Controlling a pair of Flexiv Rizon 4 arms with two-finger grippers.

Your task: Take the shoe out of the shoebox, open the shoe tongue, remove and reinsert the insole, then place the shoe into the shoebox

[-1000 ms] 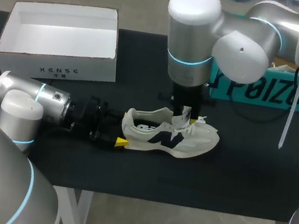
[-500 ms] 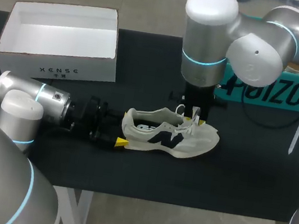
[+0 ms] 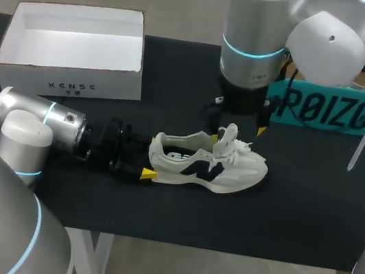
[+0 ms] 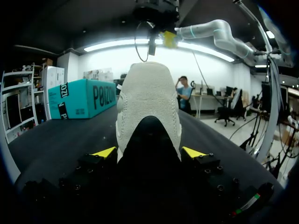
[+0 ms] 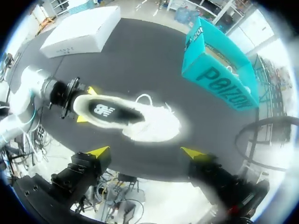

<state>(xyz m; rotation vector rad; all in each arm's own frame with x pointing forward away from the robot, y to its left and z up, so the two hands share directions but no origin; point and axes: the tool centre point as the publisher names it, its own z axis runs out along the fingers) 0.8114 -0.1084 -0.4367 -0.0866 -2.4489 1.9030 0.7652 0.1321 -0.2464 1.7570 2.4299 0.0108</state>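
Shoe on the dark counter, heel toward the left arm.
The left end effector sits at the heel, one yellow tip against it. The right end effector hangs over the upright tongue, fingers apart. A white box stands back left and a teal box back right.

Right gripper lifted; tongue released
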